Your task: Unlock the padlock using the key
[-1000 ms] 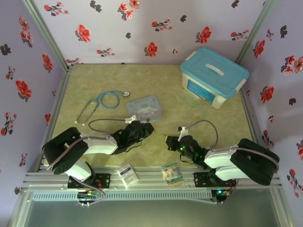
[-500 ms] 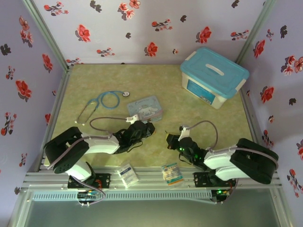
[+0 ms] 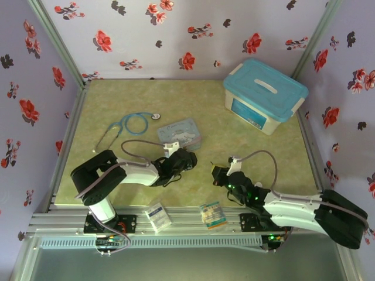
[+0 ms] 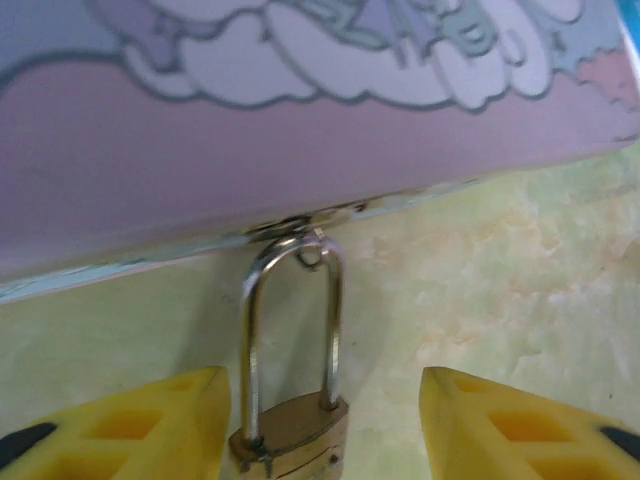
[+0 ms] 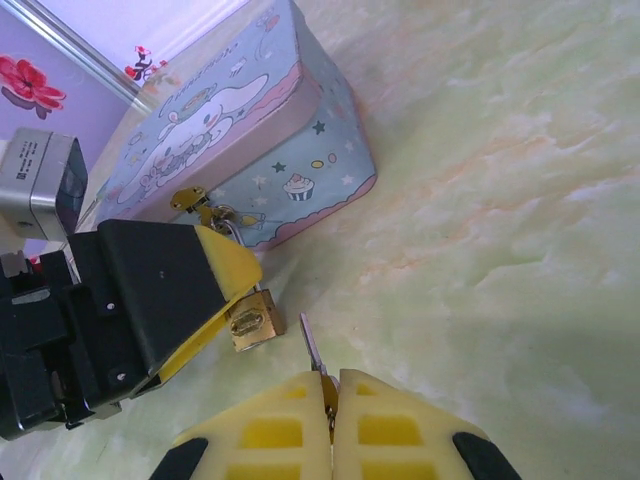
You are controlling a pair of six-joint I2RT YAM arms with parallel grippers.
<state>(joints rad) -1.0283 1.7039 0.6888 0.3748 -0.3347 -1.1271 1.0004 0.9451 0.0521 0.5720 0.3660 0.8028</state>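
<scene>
Brass padlock (image 4: pixel 290 440) hooked through the cartoon tin's (image 4: pixel 300 130) hasp, bottom centre, between the left hand's (image 4: pixel 322 405) fingers, parted wider than before; right hand (image 5: pixel 333 405) pinches the key (image 5: pixel 312 345) just beside it. Tin's lettering unreadable.

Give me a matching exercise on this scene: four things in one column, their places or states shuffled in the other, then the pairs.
1. padlock
2. key
3. left end effector
4. stethoscope

A. lying left of the tin
B. open, straddling the padlock
C. hooked through the tin's hasp
D. pinched in the shut right end effector

Pairs: 1-C, 2-D, 3-B, 4-A
</scene>
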